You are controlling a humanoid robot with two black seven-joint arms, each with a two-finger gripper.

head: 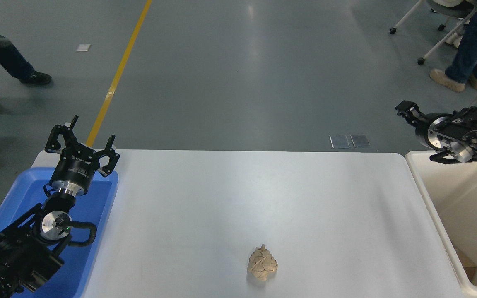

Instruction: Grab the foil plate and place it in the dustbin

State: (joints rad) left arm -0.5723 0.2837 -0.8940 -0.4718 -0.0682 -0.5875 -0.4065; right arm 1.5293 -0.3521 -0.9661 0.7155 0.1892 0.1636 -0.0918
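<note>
Right gripper above dustbin, grip state unclear; left gripper spread; lettering illegible.

Smooth plastics, one rough paper wad

The table looks matt white with a soft sheen; the dustbin at its right edge smooth cream plastic; the tray glossy blue plastic; the paper ball crinkled tan.
</note>
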